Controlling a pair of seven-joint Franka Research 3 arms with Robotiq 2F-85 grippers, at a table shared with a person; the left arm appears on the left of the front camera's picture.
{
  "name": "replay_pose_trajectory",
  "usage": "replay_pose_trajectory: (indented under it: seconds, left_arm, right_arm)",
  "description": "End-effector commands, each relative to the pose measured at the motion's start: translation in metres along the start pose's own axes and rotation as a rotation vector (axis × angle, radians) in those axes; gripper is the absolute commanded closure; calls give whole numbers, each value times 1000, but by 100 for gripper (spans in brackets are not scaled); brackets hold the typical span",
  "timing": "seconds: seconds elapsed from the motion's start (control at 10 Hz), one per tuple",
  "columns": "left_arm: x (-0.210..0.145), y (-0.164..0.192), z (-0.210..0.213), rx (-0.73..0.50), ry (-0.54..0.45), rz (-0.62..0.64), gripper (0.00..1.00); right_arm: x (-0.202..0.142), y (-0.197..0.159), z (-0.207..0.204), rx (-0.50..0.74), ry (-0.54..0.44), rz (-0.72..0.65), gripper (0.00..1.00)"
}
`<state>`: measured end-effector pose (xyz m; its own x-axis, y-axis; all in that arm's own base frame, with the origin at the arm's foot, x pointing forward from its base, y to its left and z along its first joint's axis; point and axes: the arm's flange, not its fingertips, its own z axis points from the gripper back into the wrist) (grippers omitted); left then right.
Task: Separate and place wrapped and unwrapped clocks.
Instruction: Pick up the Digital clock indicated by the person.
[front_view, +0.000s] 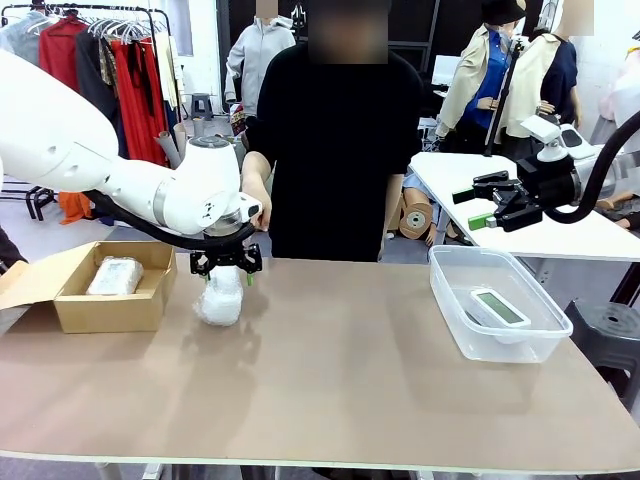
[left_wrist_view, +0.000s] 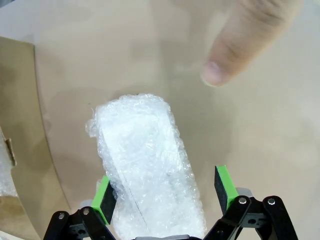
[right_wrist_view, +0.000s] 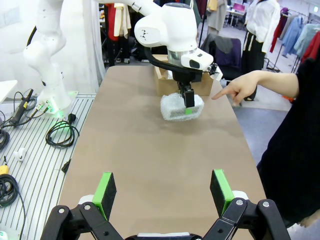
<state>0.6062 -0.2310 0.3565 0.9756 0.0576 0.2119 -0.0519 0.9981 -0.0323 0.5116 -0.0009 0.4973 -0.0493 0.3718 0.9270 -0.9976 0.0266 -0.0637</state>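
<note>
Left gripper (left_wrist_view: 165, 192) open, green pads (left_wrist_view: 104, 199) straddling the bubble-wrap bundle (left_wrist_view: 147, 165), which stands left of centre on the table (front_view: 350, 380) near the cardboard box (front_view: 110, 305). It looks light, squashy and slippery; grip gently across its middle. Right gripper (right_wrist_view: 162, 192) open, idle

Left tool (front_view: 226, 266) astride bubble-wrap bundle (front_view: 221, 298)

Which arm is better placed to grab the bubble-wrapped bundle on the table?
Left. The left gripper already straddles the wrapped bundle, jaws open; the right gripper hangs raised above the far clear bin.
</note>
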Motion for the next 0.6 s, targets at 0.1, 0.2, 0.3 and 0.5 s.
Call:
replay_pose_trajectory:
  seconds: [0.1, 0.2, 0.3, 0.5]
  left_arm:
    - [5, -1, -3, 28, 2, 29, 0]
    - [3, -1, -4, 30, 2, 30, 0]
    - [4, 1, -6, 30, 11, 25, 0]
    - [4, 2, -13, 30, 30, 9, 0]
  right_arm:
    - [2, 1, 1, 0, -1, 3, 0]
    - [2, 1, 1, 0, -1, 3, 0]
    - [2, 1, 1, 0, -1, 3, 0]
    - [2, 1, 1, 0, -1, 3, 0]
